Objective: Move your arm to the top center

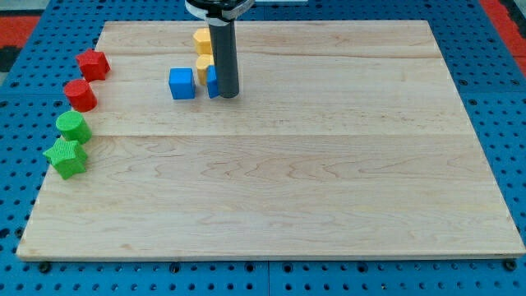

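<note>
My dark rod comes down from the view's top, and my tip [227, 94] rests on the wooden board [329, 164] left of the top centre. The rod stands in front of a second blue block [212, 81], mostly hidden, with my tip against its right side. A blue cube [182, 83] lies just to the left. Two yellow blocks sit behind the rod, one [202, 39] near the top edge and one [203, 66] below it, partly hidden.
On the board's left edge lie a red star-like block [94, 64], a red cylinder [80, 95], a green cylinder [72, 127] and a green star block [66, 157]. A blue pegboard [493, 82] surrounds the board.
</note>
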